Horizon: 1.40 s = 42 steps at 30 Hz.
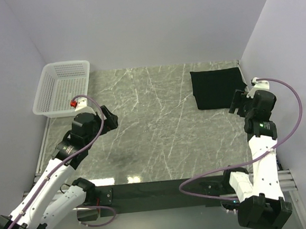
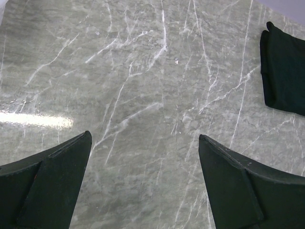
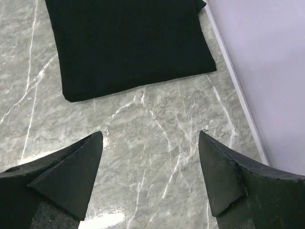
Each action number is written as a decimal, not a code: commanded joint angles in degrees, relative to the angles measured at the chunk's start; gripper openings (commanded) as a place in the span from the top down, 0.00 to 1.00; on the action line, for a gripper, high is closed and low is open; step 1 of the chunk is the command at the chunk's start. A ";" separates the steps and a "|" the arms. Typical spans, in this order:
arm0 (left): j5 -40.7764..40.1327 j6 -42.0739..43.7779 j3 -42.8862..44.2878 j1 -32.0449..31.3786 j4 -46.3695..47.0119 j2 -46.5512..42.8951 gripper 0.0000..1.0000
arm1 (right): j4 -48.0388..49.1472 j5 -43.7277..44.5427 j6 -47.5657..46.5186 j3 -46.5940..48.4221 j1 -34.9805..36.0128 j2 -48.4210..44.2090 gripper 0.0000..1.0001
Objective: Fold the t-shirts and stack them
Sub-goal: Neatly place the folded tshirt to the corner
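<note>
A black t-shirt (image 1: 217, 87) lies folded into a flat rectangle at the far right of the marble table; no logo shows. It fills the top of the right wrist view (image 3: 128, 43) and its edge shows at the right of the left wrist view (image 2: 283, 71). My right gripper (image 1: 236, 101) is open and empty, just at the near right corner of the folded shirt, apart from it (image 3: 150, 136). My left gripper (image 1: 111, 119) is open and empty over bare marble at the left (image 2: 145, 136), far from the shirt.
A white plastic mesh basket (image 1: 62, 88) stands empty at the far left corner. Pale walls close in the table at the back and both sides; the right wall (image 3: 267, 62) runs close beside the shirt. The grey marble tabletop (image 1: 159, 124) spans the middle.
</note>
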 commanded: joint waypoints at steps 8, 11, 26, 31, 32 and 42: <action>1.05 0.28 -0.92 0.46 2.50 -1.36 0.01 | 1.52 1.20 0.23 -1.63 -0.06 -1.73 0.13; 1.05 -0.07 -1.36 0.37 2.67 -1.53 0.01 | 1.79 1.47 0.22 -1.80 -0.14 -1.65 0.13; 1.14 -0.25 -1.28 0.46 3.20 -0.65 0.01 | 2.93 2.08 0.22 -1.89 -0.14 -0.94 0.13; 1.05 0.01 -1.10 0.55 3.29 -0.22 0.01 | 3.37 2.35 0.14 -1.80 -0.14 -0.77 0.13; 1.05 0.01 -1.10 0.64 3.29 -0.21 0.00 | 3.37 2.35 0.14 -1.72 -0.06 -0.59 0.13; 1.40 -0.34 -1.36 0.64 3.82 0.40 0.01 | 3.55 1.47 -0.30 -2.07 -0.14 -0.59 0.15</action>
